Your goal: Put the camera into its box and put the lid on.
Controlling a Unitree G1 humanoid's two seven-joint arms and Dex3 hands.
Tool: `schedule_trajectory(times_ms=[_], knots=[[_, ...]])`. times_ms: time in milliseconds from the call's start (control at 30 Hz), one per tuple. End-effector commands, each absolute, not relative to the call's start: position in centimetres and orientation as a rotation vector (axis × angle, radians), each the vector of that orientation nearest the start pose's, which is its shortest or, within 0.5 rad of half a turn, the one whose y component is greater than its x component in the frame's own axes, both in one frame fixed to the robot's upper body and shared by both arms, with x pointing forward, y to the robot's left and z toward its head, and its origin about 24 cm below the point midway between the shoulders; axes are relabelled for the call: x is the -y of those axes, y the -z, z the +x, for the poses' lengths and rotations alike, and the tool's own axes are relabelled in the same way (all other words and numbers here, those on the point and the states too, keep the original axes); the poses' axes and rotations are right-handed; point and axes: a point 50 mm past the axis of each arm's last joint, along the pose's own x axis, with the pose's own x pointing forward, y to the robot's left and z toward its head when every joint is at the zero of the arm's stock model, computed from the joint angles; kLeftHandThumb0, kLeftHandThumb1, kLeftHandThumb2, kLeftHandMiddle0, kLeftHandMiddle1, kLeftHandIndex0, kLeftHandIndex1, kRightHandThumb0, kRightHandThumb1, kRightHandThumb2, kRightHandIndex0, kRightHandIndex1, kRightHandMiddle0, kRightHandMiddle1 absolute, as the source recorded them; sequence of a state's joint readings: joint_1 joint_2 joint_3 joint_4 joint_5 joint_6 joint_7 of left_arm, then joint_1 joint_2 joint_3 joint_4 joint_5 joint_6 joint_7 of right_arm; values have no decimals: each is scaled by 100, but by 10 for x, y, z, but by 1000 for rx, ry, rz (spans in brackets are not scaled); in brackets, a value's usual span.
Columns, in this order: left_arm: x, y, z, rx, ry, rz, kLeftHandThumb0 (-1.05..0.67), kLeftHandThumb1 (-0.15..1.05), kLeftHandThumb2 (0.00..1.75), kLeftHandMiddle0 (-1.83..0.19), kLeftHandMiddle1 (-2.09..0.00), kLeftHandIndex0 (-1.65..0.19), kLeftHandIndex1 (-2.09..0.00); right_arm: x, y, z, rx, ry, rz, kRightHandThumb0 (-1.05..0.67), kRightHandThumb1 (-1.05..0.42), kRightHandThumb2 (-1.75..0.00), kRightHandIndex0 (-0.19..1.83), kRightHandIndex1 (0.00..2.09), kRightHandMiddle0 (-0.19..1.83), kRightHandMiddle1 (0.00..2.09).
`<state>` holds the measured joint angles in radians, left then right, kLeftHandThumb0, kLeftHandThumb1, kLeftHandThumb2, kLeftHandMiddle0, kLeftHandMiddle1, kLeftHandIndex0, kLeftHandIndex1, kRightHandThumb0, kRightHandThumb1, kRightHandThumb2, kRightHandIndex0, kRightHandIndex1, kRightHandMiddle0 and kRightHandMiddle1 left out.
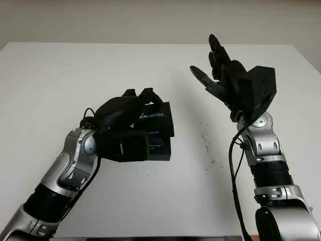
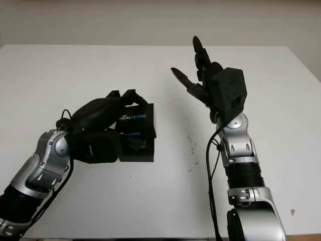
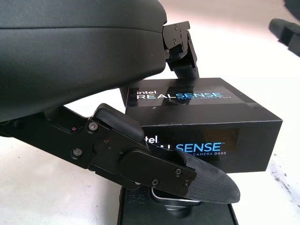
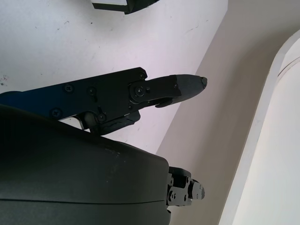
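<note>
Lid gripped by left hand over box; right hand open, raised.

left hand low at centre-left, fingers curled in a grasp; right hand raised, open, arm upright.

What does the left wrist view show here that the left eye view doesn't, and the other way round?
The left wrist view alone gives the full lid print, "Intel RealSense Depth Camera D405", and the camera's rounded edge in the open box base under the thumb. The left eye view alone gives the right robot hand open, raised above the white table, and both arms. Both show the left robot hand holding the black lid over the box.
</note>
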<state>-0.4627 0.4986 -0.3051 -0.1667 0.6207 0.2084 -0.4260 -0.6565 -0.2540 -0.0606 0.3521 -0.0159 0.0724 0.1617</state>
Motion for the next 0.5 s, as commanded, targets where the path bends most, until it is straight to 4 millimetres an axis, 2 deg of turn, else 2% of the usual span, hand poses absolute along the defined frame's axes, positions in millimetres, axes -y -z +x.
schedule_trajectory(times_ms=[0, 267, 467], knots=[[-131, -170, 302, 252, 420, 1224, -24, 105, 26, -95, -209, -40, -209, 169, -161, 362, 220, -153, -264, -51, -105, -18, -7, 6, -6, 6], [-131, -173, 292, 220, 484, 1234, -25, 105, 25, -87, -209, -34, -209, 167, -159, 363, 215, -166, -262, -51, -105, -18, -9, 5, -7, 5], [-135, -169, 289, 214, 519, 1270, -26, 105, 27, -93, -209, -47, -209, 167, -159, 362, 214, -162, -262, -52, -105, -18, -8, 6, -6, 6]])
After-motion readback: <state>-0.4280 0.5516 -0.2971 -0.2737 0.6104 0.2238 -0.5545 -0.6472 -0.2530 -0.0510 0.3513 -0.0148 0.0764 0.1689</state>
